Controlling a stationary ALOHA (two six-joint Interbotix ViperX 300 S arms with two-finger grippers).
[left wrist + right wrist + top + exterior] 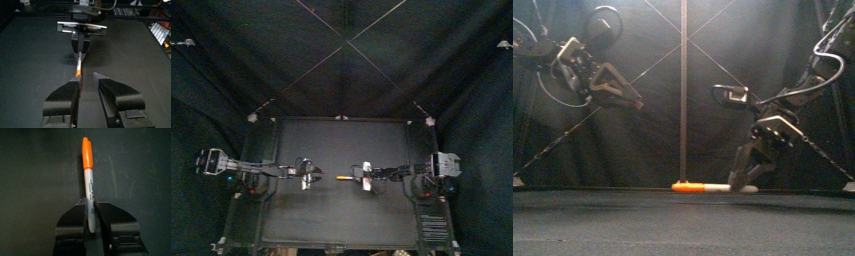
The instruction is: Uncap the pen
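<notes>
- While the marker pen [89, 185] sits low at the table's middle, the right gripper [89, 203] has its jaws closed on the white barrel, leaving the orange cap [86, 153] free.
- The left gripper [87, 78] hangs higher with its jaws half open and empty.

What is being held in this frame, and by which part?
The right gripper holds the pen by the tail of its white barrel, leaving the orange cap free. The left gripper, open, holds nothing.

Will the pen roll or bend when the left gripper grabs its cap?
Probably stiff: the pen looks straight and hard. Round, so apt to roll, though the right gripper pinching its barrel should steady it. The smooth orange cap may slip.
</notes>
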